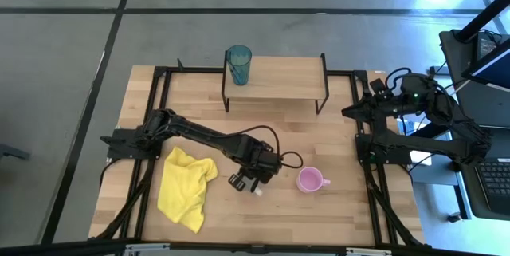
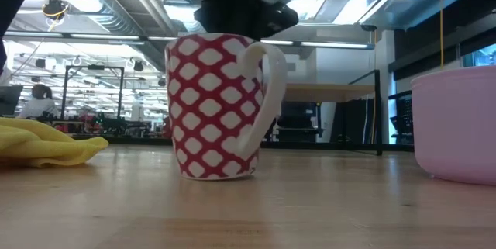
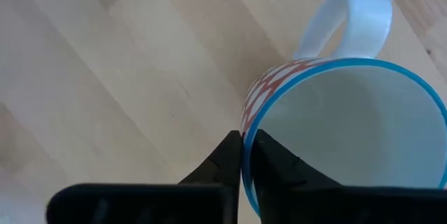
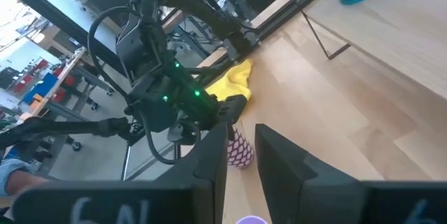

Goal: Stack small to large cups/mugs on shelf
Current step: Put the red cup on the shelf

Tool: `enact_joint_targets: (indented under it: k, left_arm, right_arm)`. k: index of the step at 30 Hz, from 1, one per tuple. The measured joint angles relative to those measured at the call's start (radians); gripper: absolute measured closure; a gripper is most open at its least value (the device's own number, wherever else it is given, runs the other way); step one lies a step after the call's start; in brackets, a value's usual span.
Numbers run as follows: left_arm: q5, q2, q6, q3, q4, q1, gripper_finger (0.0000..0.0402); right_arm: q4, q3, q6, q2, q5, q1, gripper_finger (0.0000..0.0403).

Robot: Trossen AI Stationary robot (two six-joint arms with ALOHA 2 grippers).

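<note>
A white mug with a red lattice pattern, a blue rim and a white handle (image 2: 213, 105) stands upright on the table near the front middle. My left gripper (image 3: 242, 140) is right above it, shut on its rim; in the high view the gripper (image 1: 253, 178) hides most of the mug. A pink mug (image 1: 311, 180) stands on its base to the right of it. A tall teal tumbler (image 1: 238, 64) stands on the left end of the light-wood shelf (image 1: 279, 84). My right gripper (image 4: 241, 161) is open and empty at the table's far right. My left gripper holds the patterned mug by its blue rim (image 3: 250, 116), about a quarter turn round from the handle (image 3: 349, 21). One finger is inside the mug and one outside, with the wall between them. The fingers come from above, pointing down. The mug stands upright with its base on the table (image 2: 217, 175).
A crumpled yellow cloth (image 1: 185, 186) lies on the table left of my left gripper. The shelf stands on thin black legs at the table's far middle. Bare tabletop (image 1: 279, 132) lies between the shelf and the mugs.
</note>
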Motion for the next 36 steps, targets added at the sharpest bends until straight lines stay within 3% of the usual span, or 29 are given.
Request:
enact_joint_targets:
  k: [6, 13, 19, 22, 28, 36]
  left_arm:
    - [-0.025, -0.001, -0.078, 0.017, -0.013, 0.000, 0.0352]
    - [-0.019, -0.003, -0.149, 0.064, -0.039, 0.000, 0.0331]
    - [0.008, -0.003, -0.281, 0.139, -0.204, -0.006, 0.0325]
    - [0.013, -0.005, -0.501, 0.180, -0.276, -0.022, 0.0327]
    - [0.005, -0.006, -1.130, 0.196, -0.260, -0.068, 0.0327]
    - [-0.080, -0.006, -1.674, 0.184, -0.370, -0.154, 0.0327]
  right_arm:
    - [-0.009, 0.000, -0.027, 0.000, 0.072, 0.000, 0.0326]
    - [-0.011, 0.000, -0.059, 0.000, 0.080, 0.000, 0.0326]
    - [-0.012, 0.000, -0.087, 0.000, 0.073, 0.000, 0.0326]
    - [-0.012, 0.000, -0.104, 0.000, 0.073, 0.000, 0.0326]
    - [-0.012, 0.000, -0.127, 0.000, 0.073, 0.000, 0.0326]
    - [-0.021, 0.000, -0.094, 0.017, 0.045, 0.000, 0.0326]
